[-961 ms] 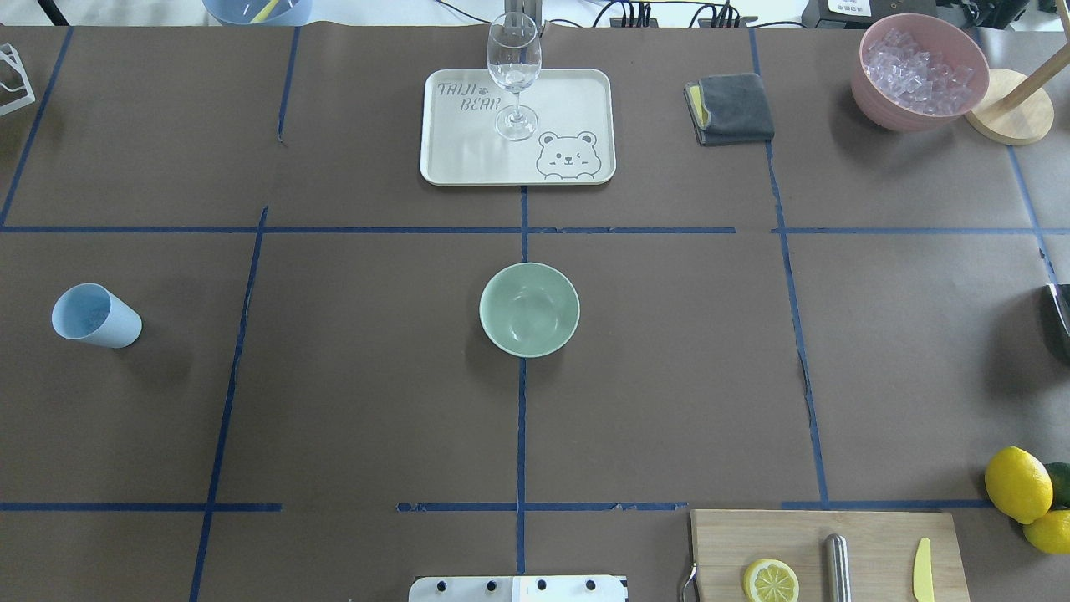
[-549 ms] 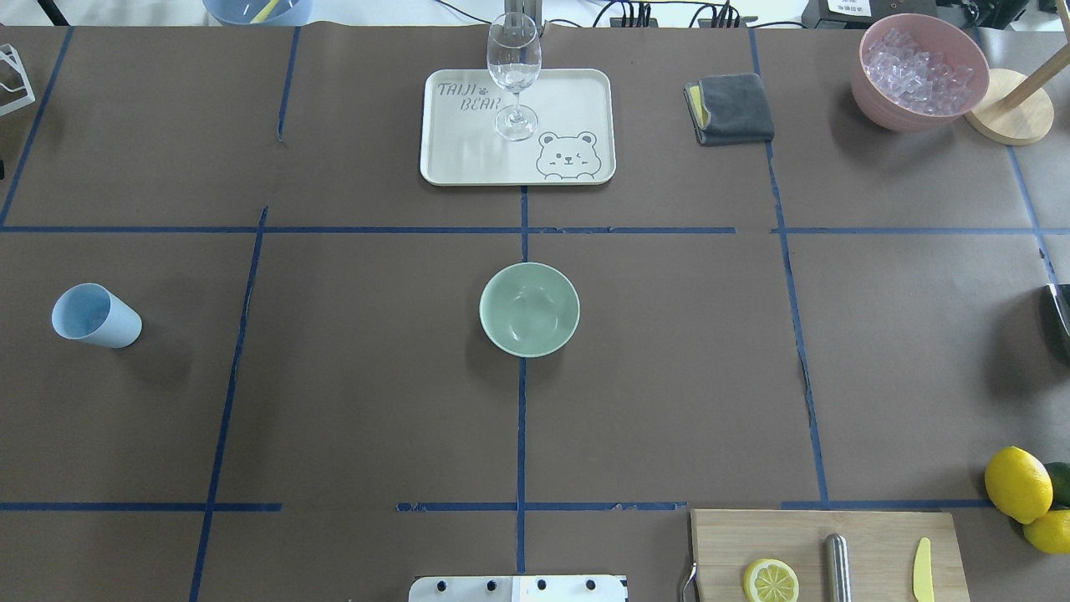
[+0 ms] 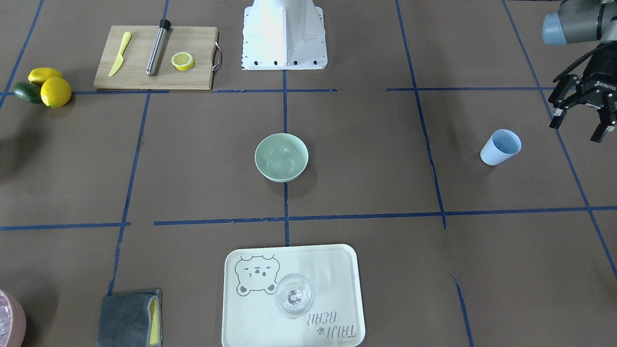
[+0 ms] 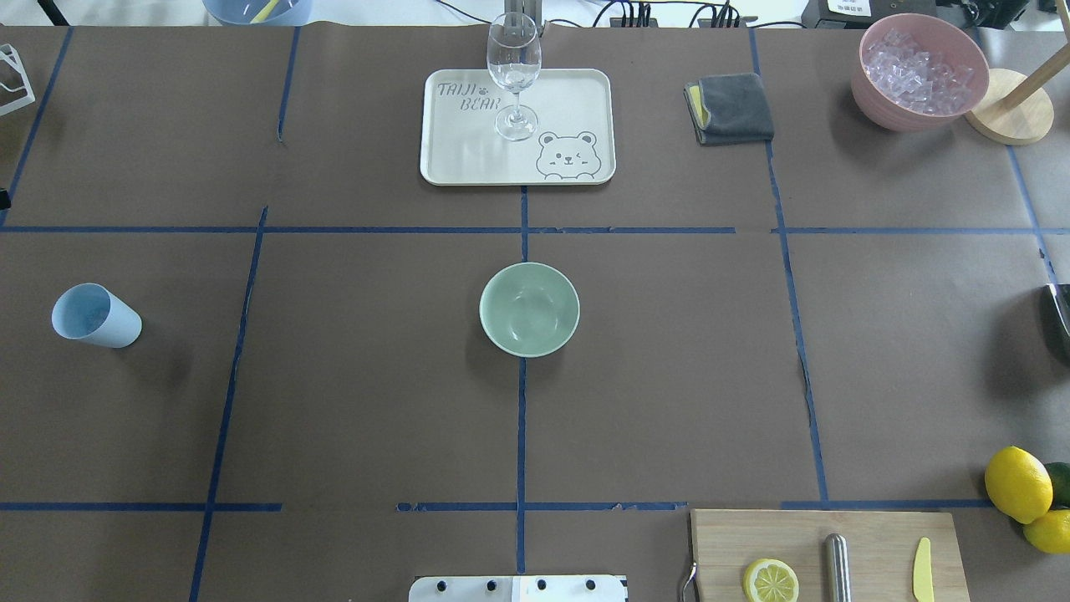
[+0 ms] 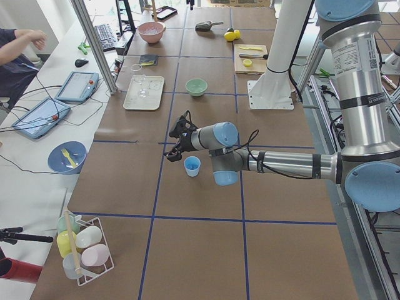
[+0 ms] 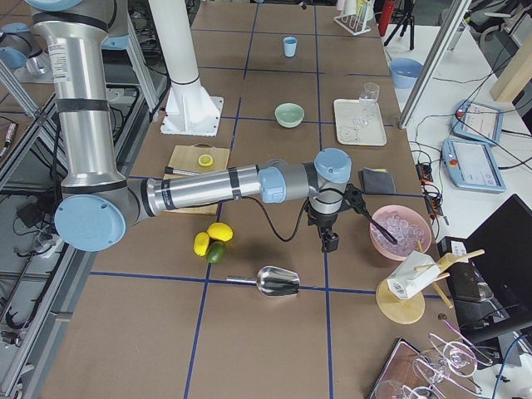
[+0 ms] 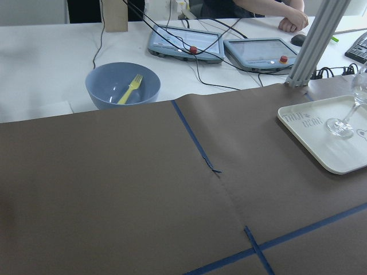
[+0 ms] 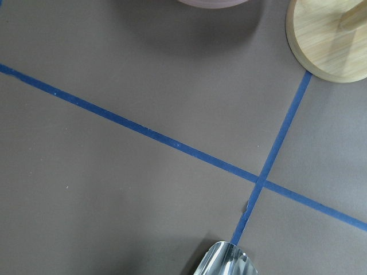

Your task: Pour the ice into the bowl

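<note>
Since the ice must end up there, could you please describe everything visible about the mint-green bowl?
The mint-green bowl is round, smooth and plain, seemingly matte plastic. It stands upright and empty at the table's middle, on a blue tape line, apart from the tray. Only the brown table cover touches it.

Brown table, gridded with dark blue tape.
The bowl is plain mint green and the cup pale blue. The tray is cream with a grey bear and grey "TAIJI BEAR" lettering. The cloth is dark grey with a yellow edge. The ice is clear, in a pink bowl. The 2 lemons are yellow, the lime dark green, the board pale wood and the knife pale yellow.
</note>
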Robot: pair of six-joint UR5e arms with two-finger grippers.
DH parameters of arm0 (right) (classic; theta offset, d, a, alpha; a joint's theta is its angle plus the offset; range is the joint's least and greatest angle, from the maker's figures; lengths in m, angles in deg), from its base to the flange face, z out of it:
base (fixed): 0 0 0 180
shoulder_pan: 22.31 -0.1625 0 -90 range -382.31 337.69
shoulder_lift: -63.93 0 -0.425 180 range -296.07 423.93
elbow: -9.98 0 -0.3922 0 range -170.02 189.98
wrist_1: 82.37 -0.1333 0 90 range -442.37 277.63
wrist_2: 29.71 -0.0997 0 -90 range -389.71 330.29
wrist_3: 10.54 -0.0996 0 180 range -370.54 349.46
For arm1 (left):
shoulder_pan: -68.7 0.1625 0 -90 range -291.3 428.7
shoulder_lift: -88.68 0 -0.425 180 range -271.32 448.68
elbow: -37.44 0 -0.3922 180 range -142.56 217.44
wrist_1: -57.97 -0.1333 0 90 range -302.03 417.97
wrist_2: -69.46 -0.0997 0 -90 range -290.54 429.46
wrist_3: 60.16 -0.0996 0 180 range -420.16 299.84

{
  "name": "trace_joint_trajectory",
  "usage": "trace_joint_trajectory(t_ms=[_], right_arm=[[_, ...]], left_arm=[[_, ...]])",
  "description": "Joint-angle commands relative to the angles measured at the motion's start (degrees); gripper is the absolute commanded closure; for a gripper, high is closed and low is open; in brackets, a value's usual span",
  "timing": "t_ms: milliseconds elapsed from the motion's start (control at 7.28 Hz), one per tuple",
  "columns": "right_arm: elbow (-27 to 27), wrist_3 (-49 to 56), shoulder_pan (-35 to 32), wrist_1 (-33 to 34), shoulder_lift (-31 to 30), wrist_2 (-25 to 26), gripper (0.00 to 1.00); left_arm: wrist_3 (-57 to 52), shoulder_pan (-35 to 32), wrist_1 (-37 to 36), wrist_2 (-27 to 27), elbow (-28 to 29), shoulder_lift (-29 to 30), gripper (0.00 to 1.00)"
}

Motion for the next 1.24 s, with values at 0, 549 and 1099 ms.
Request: trace_joint_trajectory(t_ms=[0, 549, 1099], right_arm=[[-0.07, -7.1, -2.45, -0.05, -3.16, 0.22, 0.0], [-1.48, -9.01, -3.78, -0.23, -6.17, -0.04, 0.0], [-1.39, -9.18, -3.78, -0.23, -6.08, -0.04, 0.0]], left_arm=[[6.08, 11.53, 1.88, -18.15, -0.02, -1.54, 0.0], [12.32, 28.67, 3.56, -46.7, 2.69, -3.48, 0.0], [18.32, 40.3, 3.39, -62.67, 9.03, -1.73, 0.0]])
